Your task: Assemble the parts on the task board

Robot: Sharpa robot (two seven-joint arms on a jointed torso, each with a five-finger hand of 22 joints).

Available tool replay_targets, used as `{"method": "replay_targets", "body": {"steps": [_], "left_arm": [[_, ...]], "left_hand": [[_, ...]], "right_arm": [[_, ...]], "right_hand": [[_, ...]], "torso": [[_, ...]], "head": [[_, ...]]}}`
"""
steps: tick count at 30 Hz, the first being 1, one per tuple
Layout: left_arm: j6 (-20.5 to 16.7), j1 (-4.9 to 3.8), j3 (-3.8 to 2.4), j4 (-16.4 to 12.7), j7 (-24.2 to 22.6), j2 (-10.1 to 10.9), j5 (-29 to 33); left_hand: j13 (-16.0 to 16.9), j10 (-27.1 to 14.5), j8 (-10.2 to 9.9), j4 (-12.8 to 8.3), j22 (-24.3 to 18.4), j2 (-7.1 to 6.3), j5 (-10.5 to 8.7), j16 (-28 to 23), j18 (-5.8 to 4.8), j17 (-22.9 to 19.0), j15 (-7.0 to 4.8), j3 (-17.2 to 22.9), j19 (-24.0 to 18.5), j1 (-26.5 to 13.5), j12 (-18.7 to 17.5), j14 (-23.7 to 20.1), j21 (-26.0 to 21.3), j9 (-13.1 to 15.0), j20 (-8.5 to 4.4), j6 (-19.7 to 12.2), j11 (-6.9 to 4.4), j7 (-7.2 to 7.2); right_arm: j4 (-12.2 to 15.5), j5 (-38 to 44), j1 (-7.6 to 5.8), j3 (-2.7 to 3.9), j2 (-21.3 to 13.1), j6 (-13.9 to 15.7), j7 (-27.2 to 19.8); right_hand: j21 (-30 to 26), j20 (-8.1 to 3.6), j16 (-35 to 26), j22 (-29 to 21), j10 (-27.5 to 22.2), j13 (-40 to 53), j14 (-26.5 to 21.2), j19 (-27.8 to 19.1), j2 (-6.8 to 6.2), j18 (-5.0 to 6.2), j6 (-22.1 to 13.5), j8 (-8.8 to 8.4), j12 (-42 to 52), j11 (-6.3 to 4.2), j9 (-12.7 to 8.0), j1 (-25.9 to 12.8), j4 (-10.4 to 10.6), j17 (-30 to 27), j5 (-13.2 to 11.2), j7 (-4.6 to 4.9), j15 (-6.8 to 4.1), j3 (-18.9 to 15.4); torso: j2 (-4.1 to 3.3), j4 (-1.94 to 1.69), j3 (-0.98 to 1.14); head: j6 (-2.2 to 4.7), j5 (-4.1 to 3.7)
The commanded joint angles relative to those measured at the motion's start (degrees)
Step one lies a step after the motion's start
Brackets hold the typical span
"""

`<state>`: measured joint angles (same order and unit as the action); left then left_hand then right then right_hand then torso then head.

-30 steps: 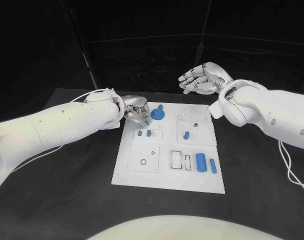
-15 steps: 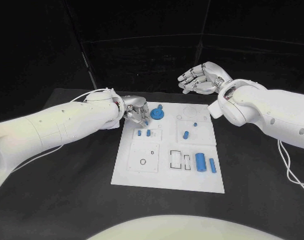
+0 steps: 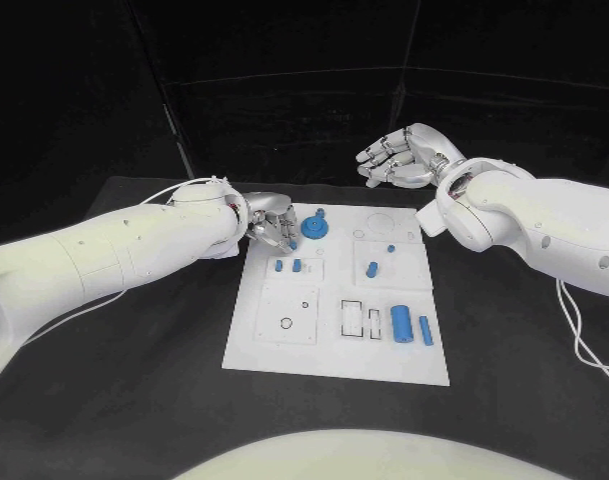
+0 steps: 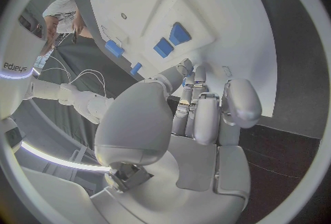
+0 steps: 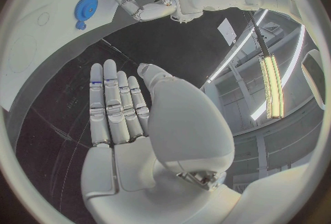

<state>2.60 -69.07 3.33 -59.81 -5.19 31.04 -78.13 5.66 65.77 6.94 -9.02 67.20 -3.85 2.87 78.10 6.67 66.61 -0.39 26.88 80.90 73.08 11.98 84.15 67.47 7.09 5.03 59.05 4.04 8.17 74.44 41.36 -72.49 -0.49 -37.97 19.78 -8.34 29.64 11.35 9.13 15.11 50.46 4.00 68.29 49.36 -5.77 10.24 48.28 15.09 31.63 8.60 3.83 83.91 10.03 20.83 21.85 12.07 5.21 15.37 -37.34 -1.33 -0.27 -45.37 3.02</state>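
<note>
One small blue part [image 3: 293, 243] | half-hidden by left hand [image 3: 268, 228] fingertips

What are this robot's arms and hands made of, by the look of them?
Both arms have smooth, rounded white shells. The left hand and right hand are silver, jointed like metal human hands, with pale smooth pads on palm and fingers. Thin white cables trail beside the arms.

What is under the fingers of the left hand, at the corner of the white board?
The left hand has its fingers curled over the task board, near the blue gear. A small blue part shows at the fingertips. Whether it is gripped or only touched is hidden.
</note>
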Motion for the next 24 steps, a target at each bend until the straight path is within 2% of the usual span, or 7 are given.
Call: {"method": "replay_targets", "body": {"steps": [1, 5, 10, 16, 18, 21, 24], "left_arm": [[-0.26, -0.07, -0.03, -0.03, 0.27, 0.06, 0.11], [-1.11, -0.06, -0.03, -0.24, -0.08, 0.18, 0.11], [-2.37, -0.03, -0.03, -0.49, -0.34, 0.46, 0.11], [-3.62, 0.0, -0.04, -0.83, -0.32, 1.26, 0.11], [-4.18, 0.0, -0.06, -1.07, -0.28, 1.9, 0.12], [-5.12, -0.01, -0.14, -1.5, -0.4, 2.92, 1.02], [-6.93, -0.04, -0.82, -2.1, -1.32, 4.28, 4.56]], "left_hand": [[-0.07, 0.06, -0.38, -0.02, -0.07, -0.51, -0.17, -0.26, -1.04, -0.1, -0.13, 0.03, 0.12, -0.03, -0.28, 0.71, -0.09, -0.13, 0.11, -0.51, 0.29, 0.1], [-0.26, -0.37, -1.03, -0.09, -0.17, -1.34, -0.18, -0.36, -1.02, -0.32, -0.03, -0.3, 0.08, -0.36, -0.76, 0.68, -0.23, -0.48, 0.18, -1.31, 0.45, 0.19], [-0.8, -1.93, -3.15, -0.06, -0.41, -2.35, -0.17, -0.45, -0.95, -0.61, 0.07, -0.76, -0.02, -0.74, -2.07, 0.66, -0.55, -1.63, 0.3, -4.71, 0.55, 0.19], [-1.06, -2.83, -3.26, -0.04, -0.71, -2.59, -0.17, -0.59, -0.89, -0.94, 0.23, -0.99, -0.11, -0.71, -2.71, 0.62, -0.91, -1.95, 0.41, -5.21, 0.81, 0.36], [-1.19, -3.31, -3.19, -0.04, -1.03, -2.6, -0.17, -0.7, -0.82, -1.17, 0.34, -1.06, -0.22, -0.62, -3.02, 0.58, -1.25, -2.05, 0.48, -5.19, 0.97, 0.45], [-1.33, -3.84, -3.11, -0.03, -1.49, -2.56, -0.16, -0.79, -0.72, -1.38, 0.47, -1.09, -0.39, -0.51, -3.35, 0.55, -1.75, -2.13, 0.58, -5.1, 1.14, 0.53], [-1.41, -4.02, -2.78, -0.05, -1.92, -2.0, -0.15, -0.84, -0.62, -1.48, 0.57, -0.7, -0.54, -0.06, -3.51, 0.54, -2.22, -2.11, 0.67, -4.46, 1.26, 0.71]], "right_arm": [[0.09, 0.13, -0.11, 0.04, -0.05, 0.22, 0.42], [0.08, 0.41, -0.11, 0.04, -0.08, 0.58, 0.95], [0.01, 0.92, -0.11, 0.04, -0.15, 0.95, 1.7], [-0.28, 2.83, -0.11, 0.04, -0.62, -0.16, 2.71], [-0.45, 4.72, -0.11, 0.04, -1.16, -1.13, 2.94], [-0.58, 8.17, -0.11, 0.04, -2.03, -2.3, 3.18], [-0.53, 13.72, -0.11, 0.03, -3.32, -3.69, 3.83]], "right_hand": [[-0.29, 0.05, -0.25, -0.06, -0.12, -0.08, 0.3, 0.24, -0.07, 0.09, -0.24, -0.34, -0.17, 0.23, 0.0, -0.58, -0.31, -0.08, 0.32, 0.76, 0.01, 0.01], [-0.3, 0.05, -0.26, -0.07, -0.12, -0.09, 0.3, 0.25, -0.07, 0.09, -0.24, -0.34, -0.17, 0.23, 0.0, -0.59, -0.32, -0.09, 0.32, 0.76, 0.01, 0.01], [-0.31, 0.05, -0.28, -0.07, -0.12, -0.1, 0.3, 0.26, -0.07, 0.1, -0.24, -0.34, -0.17, 0.23, 0.0, -0.6, -0.32, -0.1, 0.32, 0.76, 0.02, 0.02], [-0.38, -0.14, -0.57, -0.17, -0.53, -0.44, 0.92, 0.93, 0.02, 0.22, 1.29, 0.26, -0.62, -0.07, 0.19, -0.08, -1.32, -0.51, -0.45, 0.14, -0.25, 0.55], [0.6, -0.79, -0.14, 0.33, 0.52, -0.5, 2.72, 2.35, -0.01, 0.29, 2.62, 0.35, -1.12, -0.68, 0.15, 0.41, -2.52, -0.54, -1.4, -0.48, -0.88, 0.89], [3.67, -2.31, 2.25, 1.93, 2.41, -0.53, 7.78, 5.78, 0.01, 0.42, 4.39, 0.34, -1.95, -1.59, 0.15, 0.96, -4.07, 0.48, -2.72, -1.27, -2.43, 0.79], [8.22, -4.25, 6.22, 4.43, 5.44, -0.55, 13.73, 9.72, 0.09, 0.37, 6.59, 0.17, -3.19, -2.81, 0.14, 1.16, -5.42, 2.6, -4.2, -2.28, -4.21, 0.46]], "torso": [[0.05, -0.11, -0.01], [0.01, -0.03, -0.01], [0.04, -0.09, -0.02], [0.05, -0.14, -0.05], [0.06, -0.15, -0.05], [0.09, -0.16, -0.06], [0.08, -0.09, -0.05]], "head": [[0.06, -0.02], [0.11, 0.03], [0.2, 0.01], [0.22, -0.04], [0.42, -0.15], [0.47, -0.2], [0.64, -0.41]]}}
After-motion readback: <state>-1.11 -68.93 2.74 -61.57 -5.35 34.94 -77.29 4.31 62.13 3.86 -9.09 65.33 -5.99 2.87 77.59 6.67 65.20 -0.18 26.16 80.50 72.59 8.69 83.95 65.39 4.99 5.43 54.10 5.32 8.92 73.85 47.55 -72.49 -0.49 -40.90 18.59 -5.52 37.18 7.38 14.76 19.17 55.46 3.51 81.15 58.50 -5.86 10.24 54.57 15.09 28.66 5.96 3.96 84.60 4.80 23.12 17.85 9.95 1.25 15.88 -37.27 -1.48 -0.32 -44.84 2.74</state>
